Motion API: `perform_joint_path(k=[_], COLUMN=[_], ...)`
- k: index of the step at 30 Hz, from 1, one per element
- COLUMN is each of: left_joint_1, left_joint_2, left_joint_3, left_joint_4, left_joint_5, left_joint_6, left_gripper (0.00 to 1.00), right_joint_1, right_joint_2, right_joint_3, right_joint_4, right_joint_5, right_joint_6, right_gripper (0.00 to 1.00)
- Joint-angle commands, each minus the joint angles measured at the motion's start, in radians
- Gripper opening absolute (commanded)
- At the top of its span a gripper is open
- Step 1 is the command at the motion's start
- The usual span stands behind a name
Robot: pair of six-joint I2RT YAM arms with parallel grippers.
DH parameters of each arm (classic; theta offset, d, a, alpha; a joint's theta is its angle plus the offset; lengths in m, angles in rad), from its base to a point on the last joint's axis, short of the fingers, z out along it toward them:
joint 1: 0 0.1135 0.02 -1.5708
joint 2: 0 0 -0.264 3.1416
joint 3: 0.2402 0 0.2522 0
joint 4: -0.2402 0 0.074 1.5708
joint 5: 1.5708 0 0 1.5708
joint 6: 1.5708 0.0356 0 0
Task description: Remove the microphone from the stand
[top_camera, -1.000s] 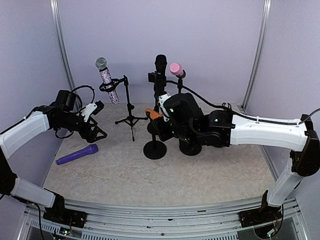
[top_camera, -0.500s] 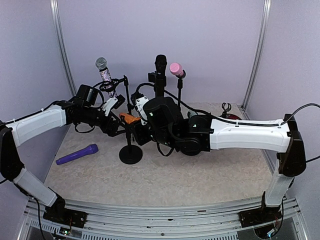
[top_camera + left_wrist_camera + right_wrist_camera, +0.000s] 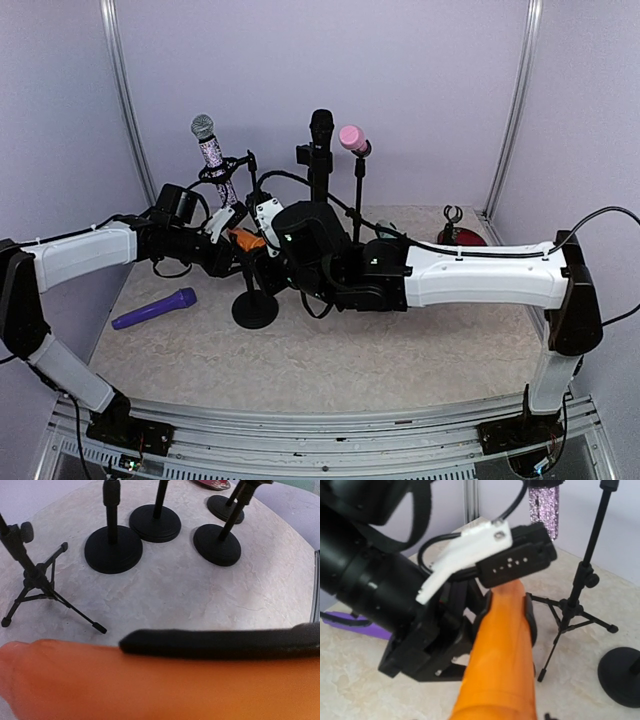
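An orange microphone point(image 3: 243, 240) lies tilted in the clip of a black round-base stand point(image 3: 255, 308) left of centre. My left gripper point(image 3: 230, 243) comes in from the left and is shut on the microphone's free end. In the right wrist view its black fingers point(image 3: 530, 617) press both sides of the orange microphone point(image 3: 502, 655). In the left wrist view one finger point(image 3: 220, 642) lies along the orange microphone point(image 3: 150, 685). My right gripper point(image 3: 266, 236) holds the microphone's other end at the clip. Its own fingers are hidden.
A purple microphone point(image 3: 153, 308) lies on the table at the left. Behind stand a glitter microphone point(image 3: 212, 155) on a tripod stand point(image 3: 35, 580), a black microphone point(image 3: 321, 130) and a pink microphone point(image 3: 351, 138) on round bases point(image 3: 113, 548). A red object point(image 3: 455, 235) sits back right.
My right arm has carried the stand and orange microphone leftward across the table. My left arm has moved right to meet it and closed on the microphone's end.
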Motion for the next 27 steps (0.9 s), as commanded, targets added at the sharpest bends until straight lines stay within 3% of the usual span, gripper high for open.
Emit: perform_joint_path(k=[1,3,5,27], left_joint_1=[0.030,0.040,0.044,0.015], left_joint_2=[0.016,0.009,-0.002,0.039], left_joint_3=[-0.020,-0.038,-0.059,-0.100], left_joint_4=[0.103,0.131,0.155,0.186], left_joint_5=[-0.004,-0.007,-0.014,-0.135], left_joint_6=[-0.043,-0.058,-0.060,0.015], left_gripper=[0.21,0.08,0.04,0.00], right_joint_1=[0.043,0.049,0.058,0.223], right_joint_2=[-0.008,-0.022,-0.039,-0.300], right_joint_3=[0.039,0.028,0.012,-0.121], right_joint_4=[0.100,0.095,0.088,-0.240], right_joint_5=[-0.007,0.002,0.012,0.164], right_joint_6=[-0.019,-0.022,-0.025,0.103], right_gripper=[0.00,0.00,0.00,0.00])
